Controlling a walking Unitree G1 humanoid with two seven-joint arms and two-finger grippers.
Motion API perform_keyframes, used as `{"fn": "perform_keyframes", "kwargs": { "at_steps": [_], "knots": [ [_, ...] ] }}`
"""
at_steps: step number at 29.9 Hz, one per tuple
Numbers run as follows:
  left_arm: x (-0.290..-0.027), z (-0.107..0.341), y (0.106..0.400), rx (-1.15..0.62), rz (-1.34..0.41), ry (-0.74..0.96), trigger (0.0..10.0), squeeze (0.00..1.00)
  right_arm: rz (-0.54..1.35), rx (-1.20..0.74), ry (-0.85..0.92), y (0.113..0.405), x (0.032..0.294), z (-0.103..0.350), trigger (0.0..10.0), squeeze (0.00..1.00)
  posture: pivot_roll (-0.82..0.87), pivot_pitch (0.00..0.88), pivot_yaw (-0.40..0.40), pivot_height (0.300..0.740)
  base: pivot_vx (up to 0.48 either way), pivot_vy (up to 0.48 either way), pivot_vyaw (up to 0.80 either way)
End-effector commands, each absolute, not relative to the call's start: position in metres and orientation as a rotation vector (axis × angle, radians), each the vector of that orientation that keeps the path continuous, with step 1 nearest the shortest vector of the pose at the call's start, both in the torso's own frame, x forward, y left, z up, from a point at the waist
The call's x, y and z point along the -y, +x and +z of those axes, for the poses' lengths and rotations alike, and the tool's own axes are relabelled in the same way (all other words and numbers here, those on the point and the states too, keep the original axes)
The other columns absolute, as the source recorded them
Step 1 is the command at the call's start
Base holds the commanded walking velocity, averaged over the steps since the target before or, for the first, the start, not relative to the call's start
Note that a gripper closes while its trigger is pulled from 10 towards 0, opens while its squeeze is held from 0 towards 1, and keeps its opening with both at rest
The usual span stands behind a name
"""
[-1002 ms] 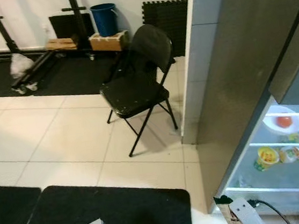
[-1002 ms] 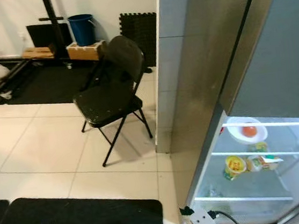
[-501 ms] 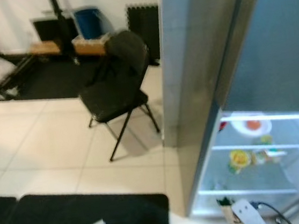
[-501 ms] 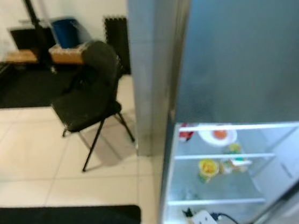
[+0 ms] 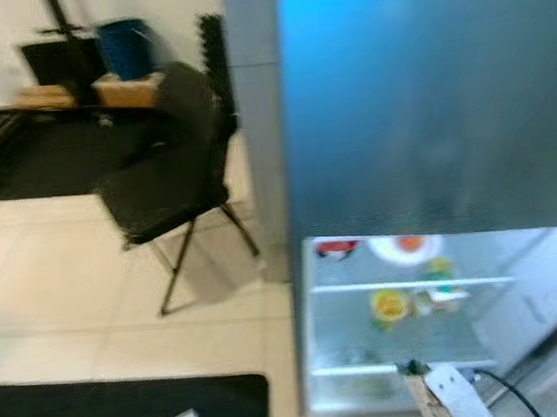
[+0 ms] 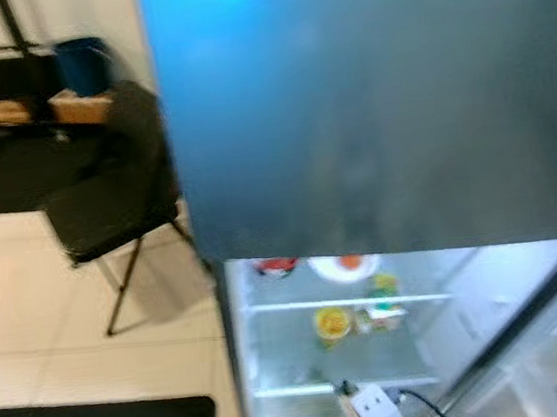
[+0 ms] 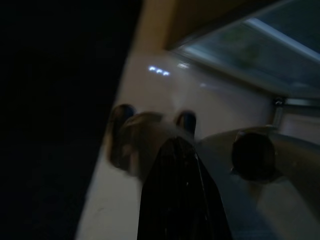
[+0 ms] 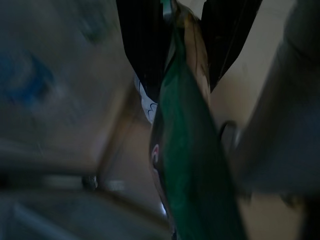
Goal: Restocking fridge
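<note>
Green packet between 2 black fingers; black chair; grey-blue fridge.

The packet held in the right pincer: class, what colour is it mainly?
Mainly dark green, best seen in the right wrist view, where the packet hangs between the right pincer fingers.

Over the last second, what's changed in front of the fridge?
The camera has swung right, so the fridge now faces it squarely, open shelves lit below; a red item on the top shelf has come into view. The folding chair, plate and yellow tub stayed put. The right claw holds a green packet.
</note>
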State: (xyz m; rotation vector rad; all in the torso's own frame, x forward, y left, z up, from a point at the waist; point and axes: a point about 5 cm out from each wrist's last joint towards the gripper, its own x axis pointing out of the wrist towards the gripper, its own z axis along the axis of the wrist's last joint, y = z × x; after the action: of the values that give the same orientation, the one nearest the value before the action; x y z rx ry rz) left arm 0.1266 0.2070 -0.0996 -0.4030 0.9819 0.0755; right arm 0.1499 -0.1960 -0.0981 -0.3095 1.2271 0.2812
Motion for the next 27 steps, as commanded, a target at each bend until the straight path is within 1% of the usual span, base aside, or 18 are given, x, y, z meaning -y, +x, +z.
{"fn": "perform_keyframes", "kwargs": {
  "at_steps": [1,6,21,23,27],
  "knots": [
    [-0.205,-0.101,0.124,-0.992,0.068,-0.4,10.0,0.0,0.266,-1.217,-0.32,0.153,0.201,-0.096,10.0,0.0,-0.06,0.0,-0.054,0.74,0.0,0.0,0.0],
    [-0.21,-0.1,0.127,-0.979,0.108,-0.395,10.0,0.0,0.254,-1.201,-0.299,0.154,0.201,-0.096,10.0,0.0,-0.06,0.0,-0.055,0.74,0.0,0.0,0.0],
    [-0.21,-0.098,0.129,-0.963,0.098,-0.393,10.0,0.0,0.241,-1.175,-0.288,0.156,0.2,-0.095,10.0,0.0,-0.06,0.0,-0.053,0.74,0.0,0.0,0.0],
    [-0.21,-0.098,0.131,-0.955,0.095,-0.393,10.0,0.0,0.229,-1.163,-0.275,0.157,0.2,-0.095,10.0,0.0,-0.06,0.0,-0.054,0.74,0.0,0.0,0.0],
    [-0.212,-0.095,0.136,-0.933,0.081,-0.385,10.0,0.0,0.152,-1.121,-0.188,0.158,0.199,-0.094,10.0,0.0,-0.06,0.0,-0.053,0.74,0.0,0.0,0.0]
  ]
}}
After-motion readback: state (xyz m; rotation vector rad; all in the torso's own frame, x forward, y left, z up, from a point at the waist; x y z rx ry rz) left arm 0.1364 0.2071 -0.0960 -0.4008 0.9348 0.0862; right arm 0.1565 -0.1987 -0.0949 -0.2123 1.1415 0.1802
